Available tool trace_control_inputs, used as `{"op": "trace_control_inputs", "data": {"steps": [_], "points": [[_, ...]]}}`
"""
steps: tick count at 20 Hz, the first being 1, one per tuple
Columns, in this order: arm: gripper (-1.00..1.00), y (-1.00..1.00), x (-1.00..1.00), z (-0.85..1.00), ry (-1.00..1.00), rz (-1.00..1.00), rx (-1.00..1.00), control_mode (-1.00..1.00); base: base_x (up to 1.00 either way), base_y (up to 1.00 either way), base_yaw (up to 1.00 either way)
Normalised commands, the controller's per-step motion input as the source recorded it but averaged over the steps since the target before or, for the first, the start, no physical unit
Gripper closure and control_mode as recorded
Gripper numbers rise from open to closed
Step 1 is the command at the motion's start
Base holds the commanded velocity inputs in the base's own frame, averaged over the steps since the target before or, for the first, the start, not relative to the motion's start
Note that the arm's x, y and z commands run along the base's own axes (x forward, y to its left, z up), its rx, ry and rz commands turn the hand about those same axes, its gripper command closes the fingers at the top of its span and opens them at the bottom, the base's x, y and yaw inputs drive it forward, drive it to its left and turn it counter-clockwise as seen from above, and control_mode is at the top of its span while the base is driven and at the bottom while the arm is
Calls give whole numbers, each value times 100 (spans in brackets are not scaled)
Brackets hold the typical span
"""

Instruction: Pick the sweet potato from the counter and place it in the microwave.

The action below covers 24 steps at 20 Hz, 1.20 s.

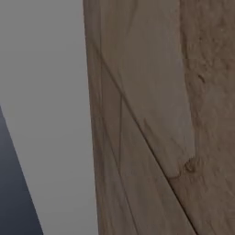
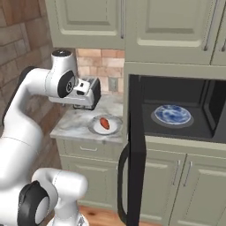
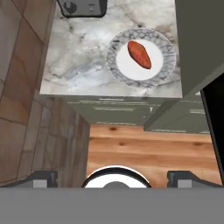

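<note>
You have the fingers spread wide and empty above the tabletop, apparently readying descent on the sweet potato lying on its plate, microwave door open.

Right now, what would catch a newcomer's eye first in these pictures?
The orange sweet potato lying on a patterned plate on the marble counter. To the right, the black microwave stands wide open with a blue plate inside. The open gripper hovers above the counter's edge.
</note>
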Motion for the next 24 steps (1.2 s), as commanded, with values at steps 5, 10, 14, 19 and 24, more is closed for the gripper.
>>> {"op": "trace_control_inputs", "data": {"steps": [5,10,14,19,24], "points": [[-100,0,0,0,0,0,0,100,45,0,0],[-100,0,0,0,0,0,0,100,8,13,0],[-100,0,0,0,0,0,0,100,4,0,0],[-100,0,15,-36,5,0,-11,-100,3,0,0],[-100,-1,30,-76,13,2,-19,-100,0,0,0]]}}
